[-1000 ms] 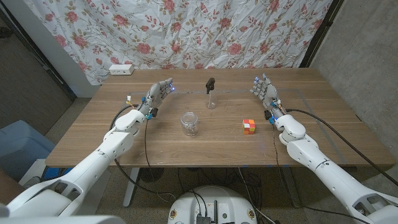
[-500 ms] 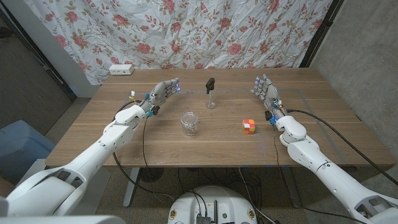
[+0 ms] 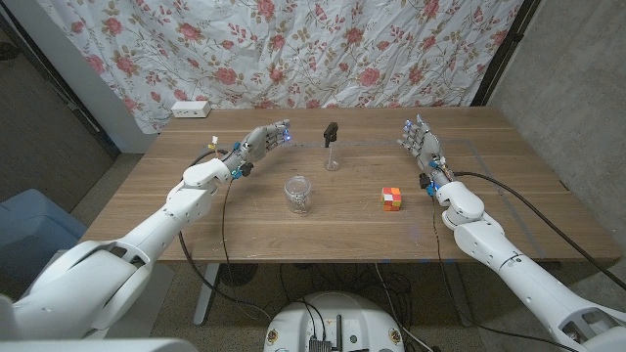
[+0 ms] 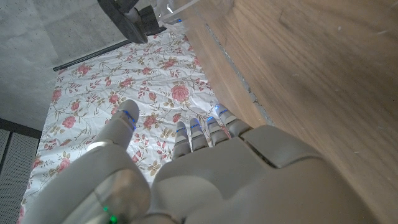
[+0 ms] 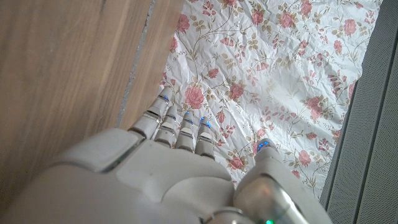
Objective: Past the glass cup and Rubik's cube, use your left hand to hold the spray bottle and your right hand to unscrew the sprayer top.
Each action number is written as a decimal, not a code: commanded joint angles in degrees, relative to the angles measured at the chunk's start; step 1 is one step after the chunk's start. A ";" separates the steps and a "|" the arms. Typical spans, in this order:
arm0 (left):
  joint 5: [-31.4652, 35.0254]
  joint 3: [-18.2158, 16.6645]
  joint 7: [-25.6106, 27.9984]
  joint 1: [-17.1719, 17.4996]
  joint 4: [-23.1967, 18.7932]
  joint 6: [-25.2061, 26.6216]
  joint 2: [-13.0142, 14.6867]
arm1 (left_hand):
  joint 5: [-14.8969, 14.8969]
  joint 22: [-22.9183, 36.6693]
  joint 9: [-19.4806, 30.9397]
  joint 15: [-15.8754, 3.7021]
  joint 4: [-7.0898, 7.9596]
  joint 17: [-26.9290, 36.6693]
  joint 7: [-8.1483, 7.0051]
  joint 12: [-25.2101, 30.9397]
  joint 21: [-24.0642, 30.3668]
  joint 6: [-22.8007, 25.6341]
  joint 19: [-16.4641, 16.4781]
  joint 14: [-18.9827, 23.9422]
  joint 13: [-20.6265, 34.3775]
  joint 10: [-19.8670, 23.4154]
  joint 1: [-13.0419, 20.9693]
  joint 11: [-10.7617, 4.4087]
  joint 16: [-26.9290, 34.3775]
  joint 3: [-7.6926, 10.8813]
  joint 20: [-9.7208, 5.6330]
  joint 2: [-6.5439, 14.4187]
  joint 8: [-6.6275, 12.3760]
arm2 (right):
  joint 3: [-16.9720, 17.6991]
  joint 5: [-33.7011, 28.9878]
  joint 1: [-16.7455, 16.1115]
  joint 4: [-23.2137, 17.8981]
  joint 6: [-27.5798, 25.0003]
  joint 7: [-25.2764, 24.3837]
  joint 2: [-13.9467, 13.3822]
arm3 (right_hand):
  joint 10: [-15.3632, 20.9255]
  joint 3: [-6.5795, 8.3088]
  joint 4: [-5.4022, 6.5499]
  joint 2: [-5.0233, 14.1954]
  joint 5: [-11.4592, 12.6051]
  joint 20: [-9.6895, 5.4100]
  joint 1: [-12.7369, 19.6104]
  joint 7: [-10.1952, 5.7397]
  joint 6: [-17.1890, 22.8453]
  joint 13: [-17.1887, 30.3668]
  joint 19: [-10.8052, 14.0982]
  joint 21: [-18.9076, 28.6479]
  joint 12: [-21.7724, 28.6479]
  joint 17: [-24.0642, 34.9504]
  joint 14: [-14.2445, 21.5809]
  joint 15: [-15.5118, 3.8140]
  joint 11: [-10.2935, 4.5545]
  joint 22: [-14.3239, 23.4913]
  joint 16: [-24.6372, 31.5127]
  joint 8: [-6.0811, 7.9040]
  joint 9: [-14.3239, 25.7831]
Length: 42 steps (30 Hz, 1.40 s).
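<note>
wooden table (image 3: 176, 210): glass cup (image 3: 297, 194), rubik's cube (image 3: 392, 198) before spray bottle (image 3: 332, 144).

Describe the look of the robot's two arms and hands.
Both arms are glossy white, rounded shells with darker joints, and a black cable runs along each. The left hand and right hand are pale grey with segmented fingers, small blue lights glowing at the fingertips.

Glossy white arm shells, black cables along both forearms; pale grey left hand (image 3: 256, 145) and right hand (image 3: 421, 144), small blue lights on fingertips (image 4: 129, 116).
</note>
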 commanded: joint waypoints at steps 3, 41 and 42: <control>2.05 2.47 -7.84 -6.02 8.92 -2.95 -2.76 | 0.55 0.07 0.25 -1.27 -0.16 0.18 0.32 -0.13 -0.76 -1.07 -0.48 -0.64 0.16 -0.79 1.71 -0.35 0.07 0.47 -0.44 -0.27 0.03 | 0.45 0.21 -0.35 0.78 1.50 0.55 0.15 | 0.53 0.05 -0.31 -0.06 0.38 0.03 0.65 0.10 0.31 -0.08 0.58 -0.21 0.35 -0.03 0.88 0.02 -0.06 0.21 0.43 0.43 0.22; 9.65 7.92 -16.69 -18.60 33.01 -10.81 -12.98 | 0.82 0.05 0.14 -0.54 0.16 0.24 0.48 -0.78 -3.67 -12.01 -8.14 -8.20 0.14 -9.51 13.48 0.13 -0.21 2.80 -2.11 -5.31 -0.49 | 2.43 0.55 -3.24 -2.05 1.36 -0.44 -2.27 | 0.54 0.29 -0.45 -0.01 0.25 0.06 0.02 0.19 0.22 -0.83 1.10 -1.24 0.41 -0.97 0.94 0.07 -0.07 0.25 0.61 0.34 0.22; 9.98 8.17 -16.56 -18.74 33.06 -10.75 -13.02 | 0.75 0.05 0.13 -0.51 0.16 0.24 0.56 -0.81 -3.67 -12.13 -8.25 -8.35 0.14 -9.74 13.60 0.13 -0.22 2.79 -2.22 -5.43 -0.46 | 2.49 0.55 -3.36 -2.17 1.35 -0.53 -2.32 | 0.54 0.30 -0.46 -0.02 0.25 0.07 0.00 0.23 0.19 -0.84 1.12 -1.26 0.41 -0.99 0.93 0.12 -0.07 0.25 0.61 0.33 0.22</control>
